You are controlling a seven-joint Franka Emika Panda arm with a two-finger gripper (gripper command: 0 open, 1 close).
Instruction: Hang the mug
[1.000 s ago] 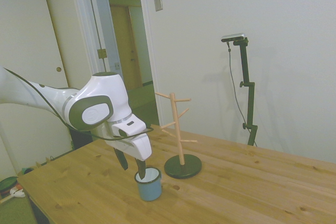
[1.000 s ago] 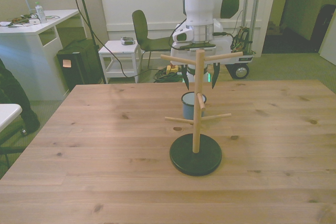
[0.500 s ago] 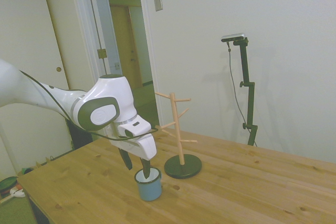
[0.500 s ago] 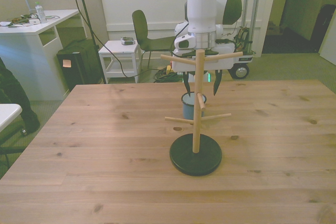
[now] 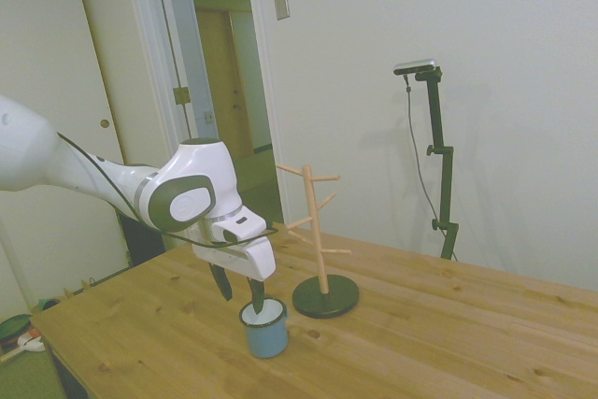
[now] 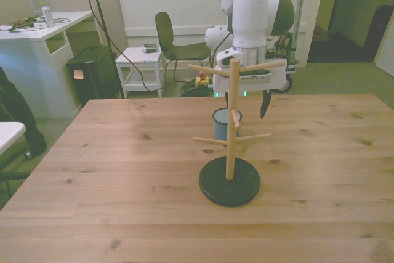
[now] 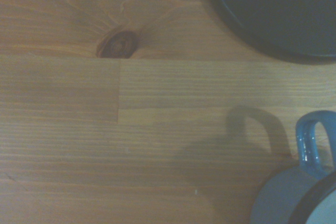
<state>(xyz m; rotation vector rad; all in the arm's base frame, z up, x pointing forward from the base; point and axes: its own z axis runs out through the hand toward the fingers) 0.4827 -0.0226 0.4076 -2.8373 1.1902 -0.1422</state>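
Near you in the front view: wooden peg stand [image 6: 231, 129] on its dark round base [image 6: 229, 181], post partly masking what's behind | mug [image 5: 264, 327] upright on the worktop [image 6: 123, 177] just behind it, light blue, white inside, dark rim, loop handle [image 7: 311, 139] | pincer [image 5: 239, 292] spread, one finger dipped inside mug, other outside.

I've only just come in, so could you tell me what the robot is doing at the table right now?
The white arm is working on a small light-blue mug that stands upright on the wooden table, next to a wooden peg stand with a dark round base. The gripper is open and low over the mug, with one finger reaching down at the mug's rim. The mug is not lifted, and none of the pegs holds anything yet.
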